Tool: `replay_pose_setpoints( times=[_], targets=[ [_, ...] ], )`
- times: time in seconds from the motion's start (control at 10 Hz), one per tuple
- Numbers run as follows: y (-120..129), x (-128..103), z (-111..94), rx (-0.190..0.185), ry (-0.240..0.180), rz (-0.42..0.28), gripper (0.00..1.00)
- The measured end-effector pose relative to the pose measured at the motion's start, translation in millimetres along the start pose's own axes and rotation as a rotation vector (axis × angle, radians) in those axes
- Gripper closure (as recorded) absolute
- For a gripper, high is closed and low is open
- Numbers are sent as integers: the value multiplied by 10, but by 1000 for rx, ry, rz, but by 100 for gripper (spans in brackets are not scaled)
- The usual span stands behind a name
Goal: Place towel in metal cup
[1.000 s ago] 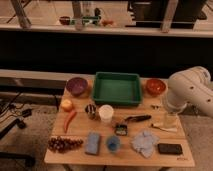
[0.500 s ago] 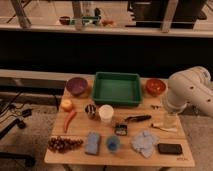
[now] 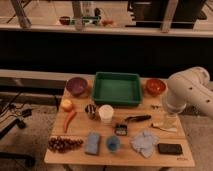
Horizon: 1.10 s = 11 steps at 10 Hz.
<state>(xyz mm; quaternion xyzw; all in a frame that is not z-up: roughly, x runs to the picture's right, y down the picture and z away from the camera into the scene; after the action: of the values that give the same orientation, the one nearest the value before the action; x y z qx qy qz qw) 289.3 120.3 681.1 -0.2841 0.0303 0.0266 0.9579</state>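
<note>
Towel job not started yet, I reckon

Towel [image 3: 145, 142] lies crumpled on the tabletop [image 3: 80, 130] lower right, well apart from the metal cup [image 3: 91, 110] left of centre. The gripper [image 3: 170, 120] hangs at far right, and I can't tell its state.

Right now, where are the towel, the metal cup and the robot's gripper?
towel [image 3: 144, 141]: camera view, middle of the crumpled cloth.
metal cup [image 3: 91, 110]: camera view, middle of the cup.
gripper [image 3: 170, 119]: camera view, its lower end, at the scene's right side.
</note>
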Motion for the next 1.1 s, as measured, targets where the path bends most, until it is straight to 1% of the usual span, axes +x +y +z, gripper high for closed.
replay_pose_setpoints(
  times=[0.2,0.3,0.4,0.7,0.9,1.1],
  targets=[
    [66,-221,87,-5,21,-24,20],
    [91,-287,132,-9,28,-35,20],
    [113,-298,176,-12,29,-39,20],
    [168,-339,269,-10,-1,-61,20],
    [260,-363,296,-14,-35,-78,20],
    [272,-370,297,-15,-39,-81,20]
  ],
)
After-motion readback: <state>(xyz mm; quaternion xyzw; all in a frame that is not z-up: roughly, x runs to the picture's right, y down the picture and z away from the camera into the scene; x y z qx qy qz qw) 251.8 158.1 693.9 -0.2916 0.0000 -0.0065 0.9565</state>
